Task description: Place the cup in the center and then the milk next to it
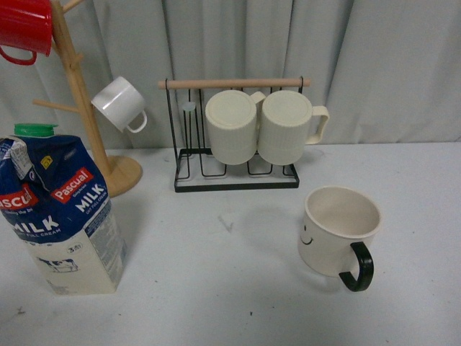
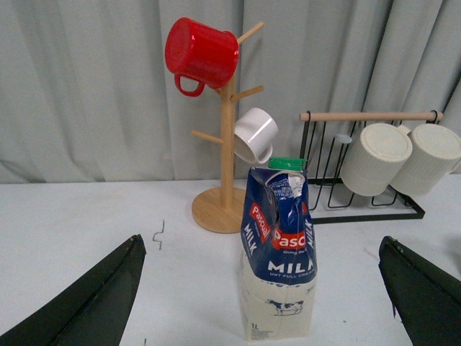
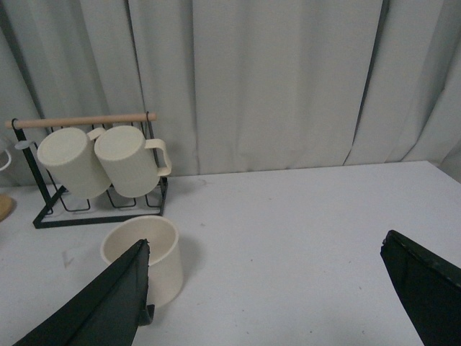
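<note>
Beginning with the cup (image 1: 338, 232): upright on the counter (image 1: 238, 310), right of the middle and toward the front, mouth up, black handle turned to the near right, smiley face toward the left. Not yet in the center (image 1: 229, 241), judged to be the bare patch to its left, marked by a few faint black ticks; no grasp on it. Right pincer (image 3: 266, 241) released, fingers (image 3: 108, 303) spread wide, with the cup off beside one finger rather than between the two. Probably best done by swinging across to put the cup's near wall between the jaws, then closing over the rim away from the handle; likely too wide a body for a grip around the whole mug. Worth lifting only a little, keeping level, and setting down square inside the marks, handle clear of the side meant for the milk (image 1: 63, 209). Milk upright at the left front, well apart from the cup, ahead of the released left pincer (image 2: 261, 244) and framed by its spread fingers, no contact. Behind, a wire rack (image 1: 238, 180) with two ribbed mugs (image 1: 263, 126): no need to go near
</note>
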Action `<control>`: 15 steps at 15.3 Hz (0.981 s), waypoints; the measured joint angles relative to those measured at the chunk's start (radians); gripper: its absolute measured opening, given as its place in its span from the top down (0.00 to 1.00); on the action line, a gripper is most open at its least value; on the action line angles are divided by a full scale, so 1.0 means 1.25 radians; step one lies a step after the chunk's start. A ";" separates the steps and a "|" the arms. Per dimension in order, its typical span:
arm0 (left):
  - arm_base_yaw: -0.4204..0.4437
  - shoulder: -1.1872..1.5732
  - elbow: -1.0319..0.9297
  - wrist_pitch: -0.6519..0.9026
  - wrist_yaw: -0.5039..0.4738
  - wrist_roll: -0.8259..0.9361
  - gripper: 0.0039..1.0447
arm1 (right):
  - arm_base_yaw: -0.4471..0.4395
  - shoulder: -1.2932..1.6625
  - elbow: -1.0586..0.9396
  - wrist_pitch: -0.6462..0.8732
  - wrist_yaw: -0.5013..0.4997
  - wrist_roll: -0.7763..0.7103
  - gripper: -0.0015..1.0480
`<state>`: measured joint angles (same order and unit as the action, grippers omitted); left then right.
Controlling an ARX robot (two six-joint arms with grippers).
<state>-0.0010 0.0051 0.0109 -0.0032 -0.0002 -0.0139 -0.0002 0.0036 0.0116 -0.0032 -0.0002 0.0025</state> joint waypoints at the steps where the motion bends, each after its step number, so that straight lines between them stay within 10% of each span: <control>1: 0.000 0.000 0.000 0.000 0.000 0.000 0.06 | 0.000 0.000 0.000 0.000 0.000 0.000 0.06; 15: 0.000 0.000 0.000 0.000 0.000 0.000 0.06 | 0.000 0.000 0.000 0.000 0.000 0.000 0.06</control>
<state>-0.0010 0.0051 0.0109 -0.0032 -0.0002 -0.0139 -0.0002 0.0036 0.0116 -0.0032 -0.0002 0.0021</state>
